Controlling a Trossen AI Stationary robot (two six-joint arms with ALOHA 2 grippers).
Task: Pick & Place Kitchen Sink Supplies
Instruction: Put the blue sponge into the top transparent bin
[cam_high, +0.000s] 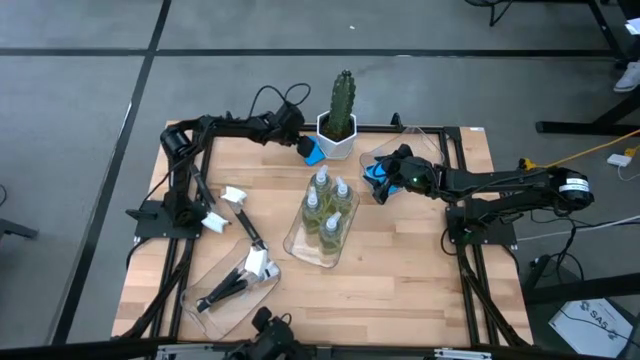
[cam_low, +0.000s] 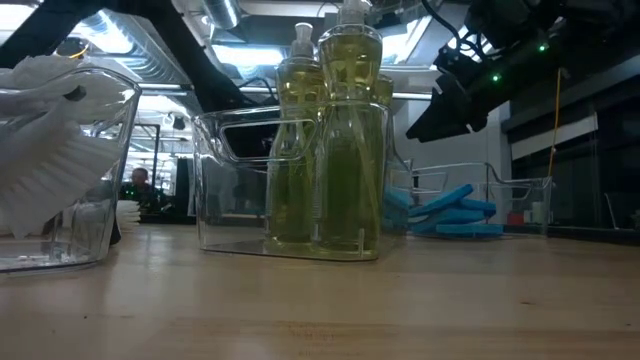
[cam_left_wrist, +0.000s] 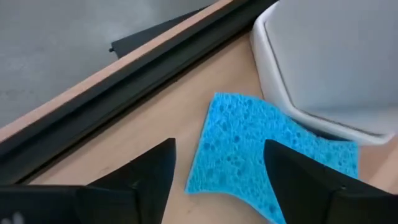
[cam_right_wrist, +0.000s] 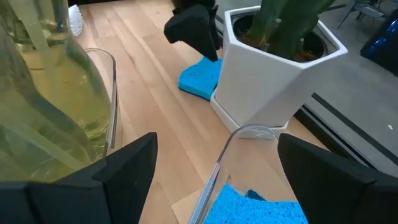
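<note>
Left end effector (cam_left_wrist: 217, 171) open above blue sponge (cam_left_wrist: 249, 146) beside cactus pot (cam_left_wrist: 329, 62)

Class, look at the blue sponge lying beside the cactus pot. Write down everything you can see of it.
The blue sponge is a bright blue, flat, roughly rectangular slab with a porous, pitted surface. It lies flat on the wooden table near its far edge, one end tucked against the base of the white cactus pot. The left tool hovers just over it with fingers open, one on each side, not gripping it.
</note>
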